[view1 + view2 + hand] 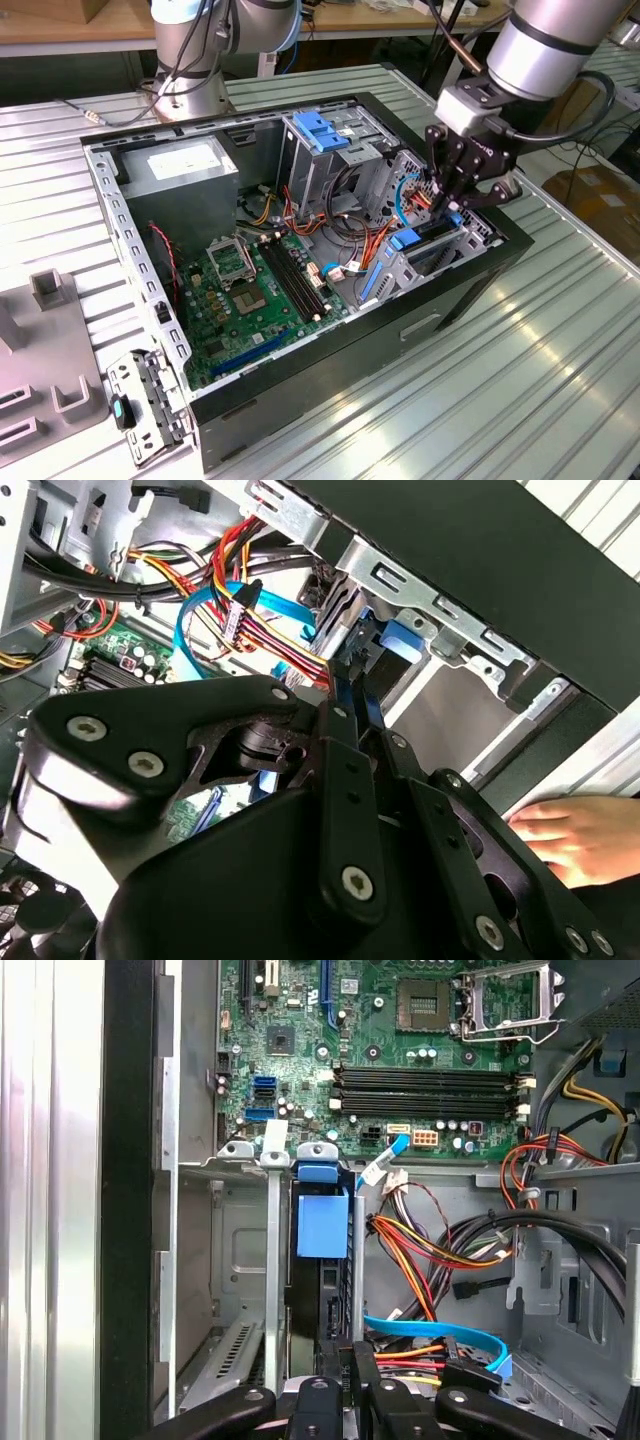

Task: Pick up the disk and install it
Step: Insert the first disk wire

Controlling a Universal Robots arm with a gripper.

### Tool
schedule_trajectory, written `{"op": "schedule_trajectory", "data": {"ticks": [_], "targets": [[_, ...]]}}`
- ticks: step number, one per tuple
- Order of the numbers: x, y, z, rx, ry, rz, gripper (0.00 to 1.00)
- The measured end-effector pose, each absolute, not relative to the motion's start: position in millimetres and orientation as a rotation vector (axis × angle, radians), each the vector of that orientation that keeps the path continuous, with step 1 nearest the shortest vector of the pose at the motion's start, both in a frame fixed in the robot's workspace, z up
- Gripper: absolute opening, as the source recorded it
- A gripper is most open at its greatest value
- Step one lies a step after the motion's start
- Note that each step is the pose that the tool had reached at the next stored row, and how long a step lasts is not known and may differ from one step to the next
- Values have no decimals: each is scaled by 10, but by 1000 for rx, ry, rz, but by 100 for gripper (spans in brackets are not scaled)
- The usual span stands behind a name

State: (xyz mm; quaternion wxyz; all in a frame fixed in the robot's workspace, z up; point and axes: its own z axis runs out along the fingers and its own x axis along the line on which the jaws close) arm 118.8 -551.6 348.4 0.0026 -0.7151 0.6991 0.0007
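The arm [545, 45] comes in from the exterior view's upper right, wrist tilted down w/ the gripper [447, 205] lowered into the open PC case [330, 390] at its front-right corner, over the drive bay [425, 250]. In the second wrist view the gripper's two fingers [345, 770] sit close together, clamped on a thin dark edge w/ blue trim, which is the disk [322, 1260]. In the first wrist view the disk stands on edge in the bay slot, blue rail/tab facing up, metal bay walls either side; gripper [352, 1365] pinches its near end. It looks partly seated in the slot; how deep, can't tell.

Counts: 2 arms, 1 gripper, 1 disk. 1 motherboard [250, 290] on the case floor, 4 RAM slots. 1 grey power supply box [180, 165] at the case's far-left corner. 1 blue-latched cage [325, 135] at the far edge. 1 light-blue data cable [440, 1335] just beside the gripper, plus a bundle of red/yellow/orange wires [420, 1240]. A person's hand [575, 830] rests on the table outside the case in the second wrist view.
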Motion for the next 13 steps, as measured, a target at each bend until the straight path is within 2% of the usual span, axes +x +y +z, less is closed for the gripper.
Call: {"op": "schedule_trajectory", "data": {"ticks": [13], "targets": [[1188,-5538,3474,-2242,2194,2,17]]}}
